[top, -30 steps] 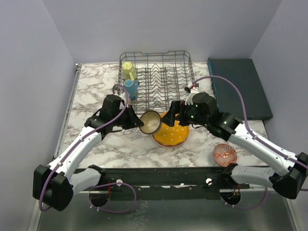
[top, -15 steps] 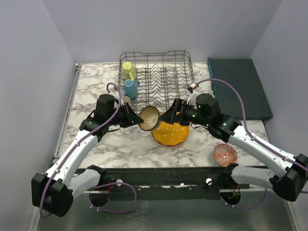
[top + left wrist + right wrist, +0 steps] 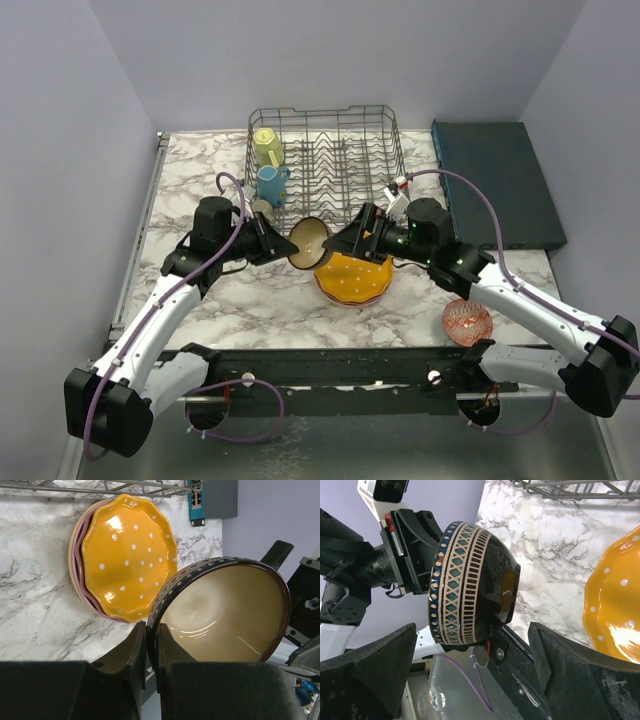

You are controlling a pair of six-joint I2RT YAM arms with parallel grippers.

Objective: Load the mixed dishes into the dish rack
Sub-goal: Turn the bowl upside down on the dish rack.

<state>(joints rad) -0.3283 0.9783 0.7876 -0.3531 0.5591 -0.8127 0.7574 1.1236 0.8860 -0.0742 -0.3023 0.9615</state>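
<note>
Left tool [image 3: 147, 655] is clamping bowl [image 3: 220, 615] by rim, holding it tilted in air just before rack [image 3: 330, 160] front. Right tool [image 3: 472, 630] is gaping wide, fingers flanking bowl. Plate [image 3: 355, 278] is lying on tabletop [image 3: 200, 180] near rack front. Yellow mug [image 3: 267, 147] and blue mug [image 3: 270, 183] are sitting in rack left side.

- we see a glossy dark brown bowl [image 3: 470, 585]. near its rim run bands of cream bars, a cream lattice over teal, and a row of cream dots. its inside is pale tan.
- the top plate [image 3: 127, 557] is orange with small white dots. the plate under it [image 3: 76, 560] shows pink at its edge.
- a small bowl [image 3: 467, 322] has a red pattern on a pale ground.
- in the grey wire dish rack [image 3: 340, 160] we make out a yellow mug [image 3: 267, 147] and a blue mug [image 3: 271, 184].
- the table [image 3: 190, 180] is white marble with grey veins, and the flat box [image 3: 500, 185] is dark teal.
</note>
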